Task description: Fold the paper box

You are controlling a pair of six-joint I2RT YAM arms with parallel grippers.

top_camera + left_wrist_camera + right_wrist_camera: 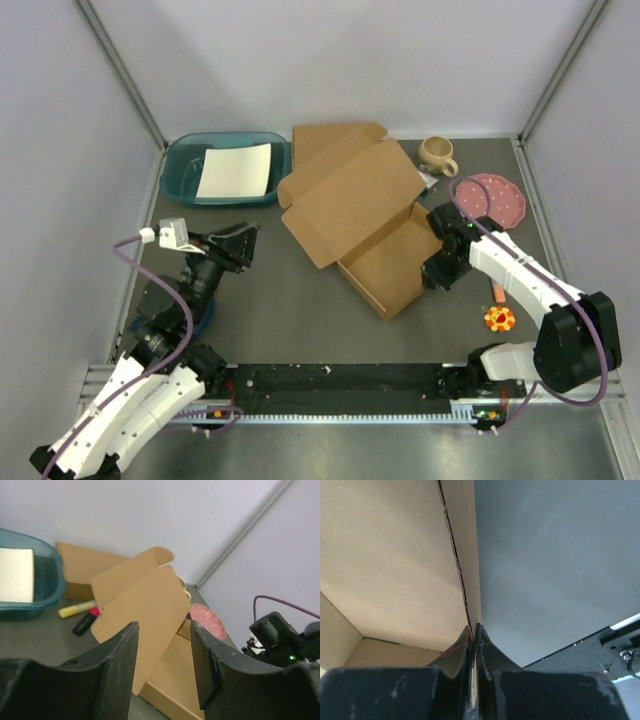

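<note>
While my right gripper (pixel 472 630) is clamped tight on the thin right-hand side wall (pixel 466 570) of the paper box (pixel 370 225), which lies mid-table with its lid (pixel 350 195) thrown open, my left gripper (pixel 162 630) hangs well apart from it, jaws parted and empty. I judge the step in hand to be standing up and creasing the walls. Next, I should bring the left in to the lid, keeping the right pinch steady so the box cannot slide.
</note>
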